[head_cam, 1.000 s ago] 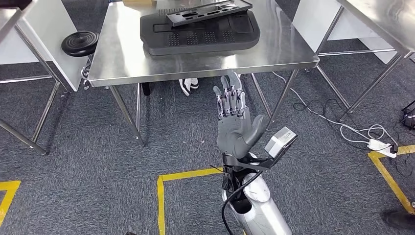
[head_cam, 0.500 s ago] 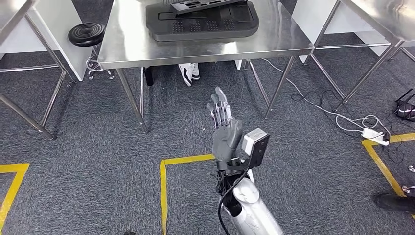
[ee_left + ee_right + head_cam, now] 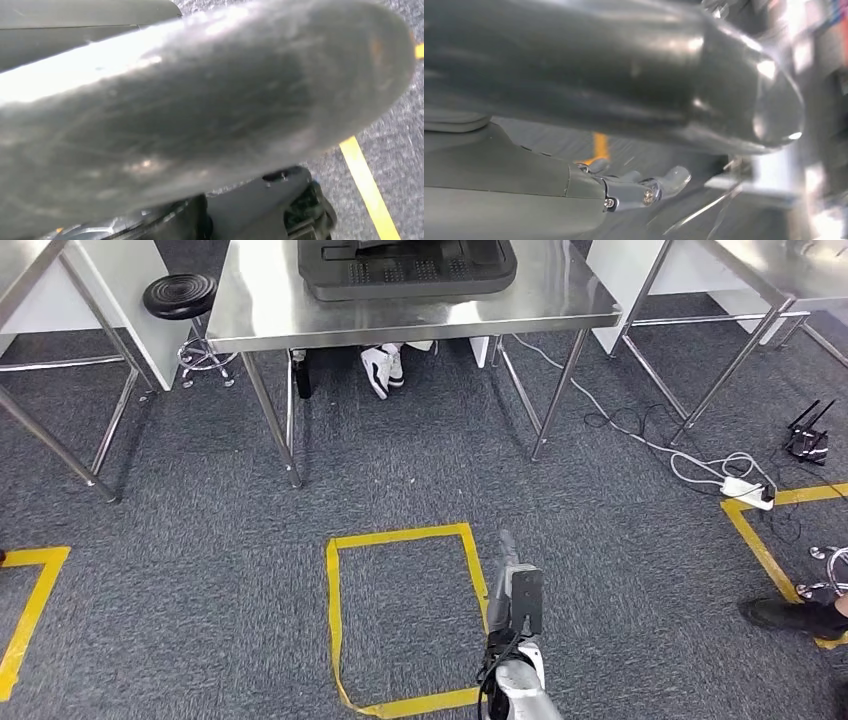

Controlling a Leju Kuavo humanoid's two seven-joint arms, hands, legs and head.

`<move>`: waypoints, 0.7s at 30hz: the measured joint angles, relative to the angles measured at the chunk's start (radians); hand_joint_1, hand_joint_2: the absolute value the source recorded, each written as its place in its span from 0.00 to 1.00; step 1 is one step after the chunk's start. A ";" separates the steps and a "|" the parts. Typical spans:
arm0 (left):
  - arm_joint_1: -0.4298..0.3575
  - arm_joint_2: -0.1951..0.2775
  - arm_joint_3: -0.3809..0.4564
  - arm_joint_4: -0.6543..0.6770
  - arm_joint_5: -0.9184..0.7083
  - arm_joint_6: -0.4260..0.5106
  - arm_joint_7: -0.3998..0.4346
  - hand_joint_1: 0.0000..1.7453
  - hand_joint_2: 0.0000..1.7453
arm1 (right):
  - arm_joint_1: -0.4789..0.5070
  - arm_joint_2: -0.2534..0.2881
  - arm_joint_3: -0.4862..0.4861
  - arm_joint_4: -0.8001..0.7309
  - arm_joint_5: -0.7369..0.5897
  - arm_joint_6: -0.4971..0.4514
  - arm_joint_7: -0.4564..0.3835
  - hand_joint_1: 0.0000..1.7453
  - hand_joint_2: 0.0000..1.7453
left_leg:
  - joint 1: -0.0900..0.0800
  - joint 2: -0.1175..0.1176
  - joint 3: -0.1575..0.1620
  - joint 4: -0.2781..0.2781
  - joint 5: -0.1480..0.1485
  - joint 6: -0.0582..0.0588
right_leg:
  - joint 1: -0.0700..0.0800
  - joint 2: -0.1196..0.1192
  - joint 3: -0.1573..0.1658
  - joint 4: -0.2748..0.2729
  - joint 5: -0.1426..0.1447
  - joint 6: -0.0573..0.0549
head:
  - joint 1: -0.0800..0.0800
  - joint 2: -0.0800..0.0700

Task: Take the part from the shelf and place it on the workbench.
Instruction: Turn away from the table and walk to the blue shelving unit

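Grey carpet lies before the counter (image 3: 410,325); my right hand (image 3: 503,575) hangs empty, fingers straight, well away from the cables (image 3: 640,440).

Grey carpet (image 3: 200,570), yellow floor tape (image 3: 333,620) (a square), steel tables (image 3: 400,315), black stool (image 3: 179,295)
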 joint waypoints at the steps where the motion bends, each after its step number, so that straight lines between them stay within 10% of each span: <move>1: 0.002 0.000 0.002 0.000 0.000 0.001 -0.001 0.00 0.00 | 0.003 -0.002 -0.026 0.032 0.005 -0.002 -0.008 0.00 0.00 | 0.001 -0.001 -0.005 0.002 -0.014 -0.005 | -0.004 0.000 -0.011 -0.002 0.015 -0.007 | 0.001 0.000; 4: 0.009 0.001 0.011 0.001 0.000 0.005 -0.002 0.00 0.00 | 0.007 -0.004 -0.094 0.116 0.018 -0.007 -0.015 0.00 0.00 | 0.002 -0.005 -0.032 0.129 -0.174 -0.015 | -0.013 -0.001 -0.054 -0.005 0.061 -0.023 | -0.003 0.000; 6: 0.010 0.002 0.016 0.001 0.000 0.007 -0.004 0.00 0.00 | 0.006 -0.009 -0.142 0.188 0.022 -0.011 -0.005 0.00 0.00 | 0.003 -0.006 -0.038 0.256 -0.229 -0.021 | -0.012 -0.003 -0.081 -0.002 0.086 -0.022 | -0.003 0.000; 9: 0.010 0.002 0.021 0.001 -0.004 0.007 -0.006 0.00 0.00 | 0.006 -0.031 -0.226 0.328 0.025 0.007 0.019 0.00 0.00 | 0.007 -0.006 0.044 0.258 -0.168 -0.024 | -0.014 -0.009 -0.128 0.018 0.112 -0.010 | -0.004 0.000; 13: 0.004 0.001 0.023 0.001 -0.009 0.007 -0.010 0.00 0.00 | 0.009 -0.060 -0.296 0.482 0.043 0.015 0.047 0.00 0.00 | 0.001 -0.014 0.204 0.036 -0.223 -0.013 | -0.013 -0.011 -0.175 0.054 0.131 0.012 | -0.002 0.000; 16: 0.000 0.001 0.026 0.002 -0.009 0.007 -0.012 0.00 0.00 | 0.010 -0.071 -0.321 0.552 0.049 0.011 0.055 0.00 0.00 | -0.003 -0.009 0.180 0.021 -0.204 0.017 | -0.017 -0.007 -0.198 0.064 0.138 0.029 | -0.004 0.000; 21: -0.003 0.000 0.027 0.001 -0.017 0.008 -0.022 0.00 0.00 | 0.017 -0.087 -0.331 0.638 0.099 0.004 0.185 0.00 0.00 | 0.001 -0.006 0.100 0.014 -0.144 0.038 | -0.026 0.002 -0.268 0.293 -0.020 0.028 | 0.002 0.000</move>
